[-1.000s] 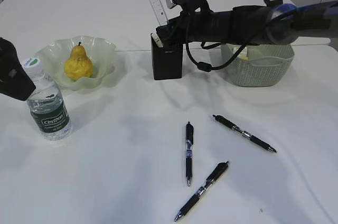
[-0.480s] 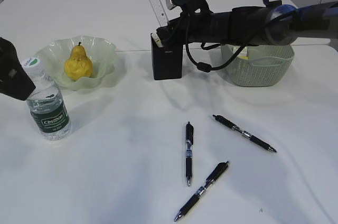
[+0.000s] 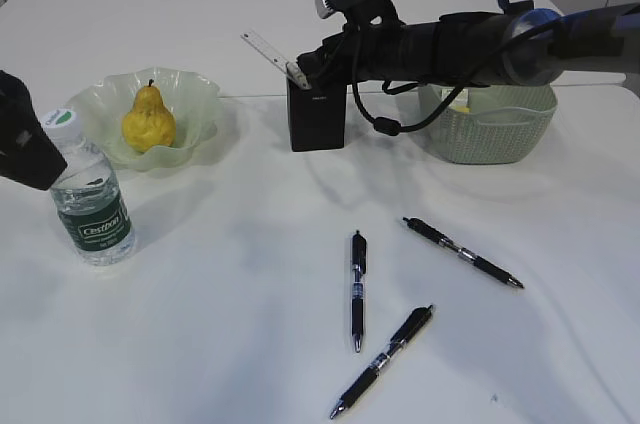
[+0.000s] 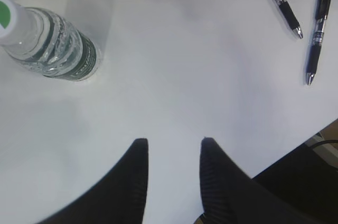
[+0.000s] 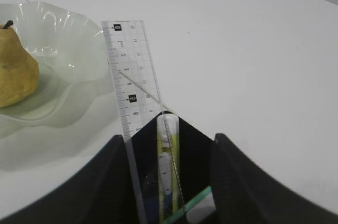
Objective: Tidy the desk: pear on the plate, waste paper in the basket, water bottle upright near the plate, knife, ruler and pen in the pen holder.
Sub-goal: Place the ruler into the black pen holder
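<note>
The clear plastic ruler [image 3: 268,52] with fine black markings stands in the black square pen holder [image 3: 316,116] near the desk's [image 3: 230,274] far edge, leaning steeply toward the wavy-rimmed pale green glass plate [image 3: 195,104], free of the right gripper [image 5: 170,145], whose dull black fingers [image 5: 240,182] are spread apart above the holder's mouth with nothing between them. The speckled yellow pear [image 3: 148,119] sits on the plate, the ribbed water bottle [image 3: 88,194] stands upright near the left edge, and three glossy black pens [image 3: 357,289] lie loose toward the near edge, with the perforated basket [image 3: 490,129] toward the right. The left gripper [image 4: 171,147] hangs over bare desk with its ridged fingers parted and empty.
</note>
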Motion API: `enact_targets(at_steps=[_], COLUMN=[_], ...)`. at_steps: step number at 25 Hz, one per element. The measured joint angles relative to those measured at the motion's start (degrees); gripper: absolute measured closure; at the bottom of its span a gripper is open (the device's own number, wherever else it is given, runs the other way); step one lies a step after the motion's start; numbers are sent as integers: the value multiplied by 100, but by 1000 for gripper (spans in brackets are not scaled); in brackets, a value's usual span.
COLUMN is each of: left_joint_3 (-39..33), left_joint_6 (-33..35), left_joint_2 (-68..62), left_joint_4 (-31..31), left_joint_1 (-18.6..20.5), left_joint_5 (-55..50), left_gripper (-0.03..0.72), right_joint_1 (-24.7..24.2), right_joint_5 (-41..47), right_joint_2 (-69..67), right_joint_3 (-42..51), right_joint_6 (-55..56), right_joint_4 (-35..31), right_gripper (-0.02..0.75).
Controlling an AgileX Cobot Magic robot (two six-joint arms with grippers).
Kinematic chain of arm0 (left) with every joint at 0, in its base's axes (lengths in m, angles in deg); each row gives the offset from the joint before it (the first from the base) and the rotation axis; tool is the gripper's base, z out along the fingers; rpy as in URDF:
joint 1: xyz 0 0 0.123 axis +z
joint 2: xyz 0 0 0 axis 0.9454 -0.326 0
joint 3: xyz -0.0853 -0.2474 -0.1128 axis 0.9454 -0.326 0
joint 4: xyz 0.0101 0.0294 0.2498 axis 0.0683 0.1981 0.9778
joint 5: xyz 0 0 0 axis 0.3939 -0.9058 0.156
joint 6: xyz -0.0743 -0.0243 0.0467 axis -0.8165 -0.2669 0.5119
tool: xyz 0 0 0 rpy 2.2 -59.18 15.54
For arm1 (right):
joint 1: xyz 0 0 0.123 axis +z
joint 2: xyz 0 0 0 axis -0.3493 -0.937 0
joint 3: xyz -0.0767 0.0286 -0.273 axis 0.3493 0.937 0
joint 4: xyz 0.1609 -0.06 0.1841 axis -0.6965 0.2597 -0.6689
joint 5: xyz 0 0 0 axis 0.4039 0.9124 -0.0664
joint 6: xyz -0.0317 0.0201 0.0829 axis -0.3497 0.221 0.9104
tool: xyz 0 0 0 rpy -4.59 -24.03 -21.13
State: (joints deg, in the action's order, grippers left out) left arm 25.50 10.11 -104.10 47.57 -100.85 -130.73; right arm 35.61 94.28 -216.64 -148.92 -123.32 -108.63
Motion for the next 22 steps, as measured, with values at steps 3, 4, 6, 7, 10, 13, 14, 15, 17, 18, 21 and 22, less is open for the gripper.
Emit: enact_targets(at_steps=[3, 4, 6, 7, 10, 13, 14, 15, 17, 18, 21, 22], left_joint_3=[0, 0, 0, 0, 0, 0, 0, 0, 0, 0, 0, 0], left_joint_6=[0, 0, 0, 0, 0, 0, 0, 0, 0, 0, 0, 0], left_joint_2=[0, 0, 0, 0, 0, 0, 0, 0, 0, 0, 0, 0], left_joint_4=[0, 0, 0, 0, 0, 0, 0, 0, 0, 0, 0, 0], left_joint_1=[0, 0, 0, 0, 0, 0, 0, 0, 0, 0, 0, 0], left_joint_5=[0, 0, 0, 0, 0, 0, 0, 0, 0, 0, 0, 0], left_gripper=[462, 462, 462, 462, 462, 462, 462, 462, 462, 462, 462, 462], right_joint_1=[0, 0, 0, 0, 0, 0, 0, 0, 0, 0, 0, 0], right_joint_5=[-8, -8, -12, -12, -37, -50, 10, 99, 194, 194, 316, 316], right_joint_2=[0, 0, 0, 0, 0, 0, 0, 0, 0, 0, 12, 12], right_joint_3=[0, 0, 0, 0, 0, 0, 0, 0, 0, 0, -58, -58], right_joint_6=[0, 0, 0, 0, 5, 5, -21, -53, -79, -79, -100, -100], right_joint_4=[0, 0, 0, 0, 0, 0, 0, 0, 0, 0, 0, 0], right_gripper=[330, 330, 330, 330, 329, 329, 329, 329, 329, 329, 330, 329])
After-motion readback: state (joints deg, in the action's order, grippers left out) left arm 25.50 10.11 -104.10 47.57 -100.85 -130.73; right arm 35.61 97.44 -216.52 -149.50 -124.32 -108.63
